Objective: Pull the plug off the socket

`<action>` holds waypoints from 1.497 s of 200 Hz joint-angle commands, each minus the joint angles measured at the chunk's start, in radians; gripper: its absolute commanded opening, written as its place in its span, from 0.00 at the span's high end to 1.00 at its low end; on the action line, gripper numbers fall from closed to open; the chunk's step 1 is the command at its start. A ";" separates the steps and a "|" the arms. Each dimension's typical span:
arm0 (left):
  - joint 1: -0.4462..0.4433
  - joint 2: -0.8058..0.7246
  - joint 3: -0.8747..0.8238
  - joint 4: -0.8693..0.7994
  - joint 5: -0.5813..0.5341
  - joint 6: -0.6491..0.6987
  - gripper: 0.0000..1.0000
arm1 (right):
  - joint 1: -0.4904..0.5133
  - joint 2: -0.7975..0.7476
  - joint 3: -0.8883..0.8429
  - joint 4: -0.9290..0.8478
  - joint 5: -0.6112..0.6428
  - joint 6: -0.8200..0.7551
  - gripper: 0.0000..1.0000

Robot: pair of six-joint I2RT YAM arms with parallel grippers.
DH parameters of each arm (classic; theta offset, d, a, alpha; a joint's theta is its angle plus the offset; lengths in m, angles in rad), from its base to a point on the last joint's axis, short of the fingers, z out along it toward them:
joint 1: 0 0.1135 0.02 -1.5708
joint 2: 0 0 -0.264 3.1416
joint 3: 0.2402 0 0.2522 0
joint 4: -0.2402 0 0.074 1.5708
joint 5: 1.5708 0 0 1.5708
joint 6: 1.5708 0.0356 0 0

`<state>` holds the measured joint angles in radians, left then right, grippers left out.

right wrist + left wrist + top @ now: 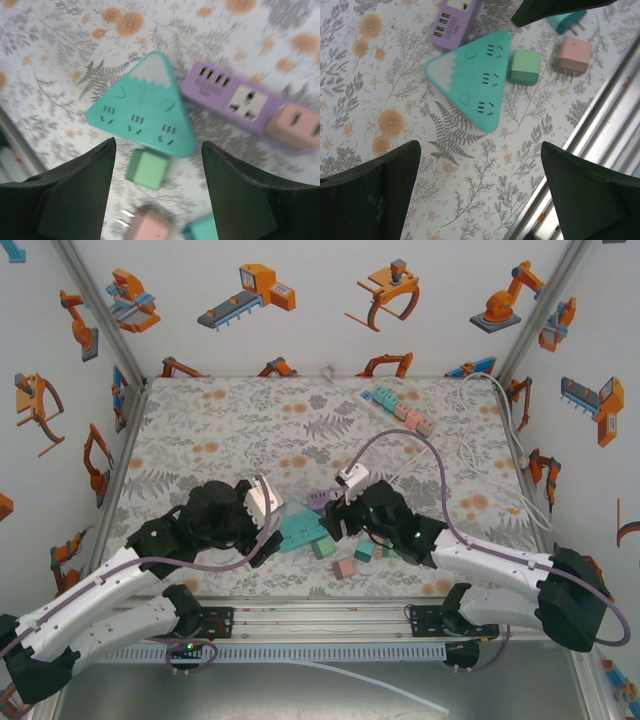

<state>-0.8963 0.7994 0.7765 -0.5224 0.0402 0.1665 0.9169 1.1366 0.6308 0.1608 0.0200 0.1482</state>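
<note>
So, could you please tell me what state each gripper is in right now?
Left gripper: open, holding nothing.
Right gripper: open, holding nothing.

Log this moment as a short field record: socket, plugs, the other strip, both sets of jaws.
socket: teal triangular socket, flat on table, outlets empty
green plug: lying beside the socket's edge, unplugged
pink plug: on table, apart from socket
purple strip: by the socket's corner
left jaws: open, empty
right jaws: open, empty
</note>
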 commanded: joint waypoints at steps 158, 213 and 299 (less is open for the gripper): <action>0.228 0.646 0.175 0.534 0.026 -0.581 0.11 | -0.376 0.604 0.707 -0.938 -0.471 -1.187 0.29; 0.225 0.850 0.197 0.606 0.105 -0.654 0.24 | -0.378 0.667 0.704 -0.914 -0.465 -1.211 0.48; 0.204 0.968 0.233 0.544 0.069 -0.684 0.52 | -0.379 0.658 0.690 -0.873 -0.515 -1.202 0.67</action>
<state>-0.6815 1.7504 0.9771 0.0593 0.1226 -0.5053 0.5385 1.8027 1.3109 -0.7177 -0.4484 -1.0481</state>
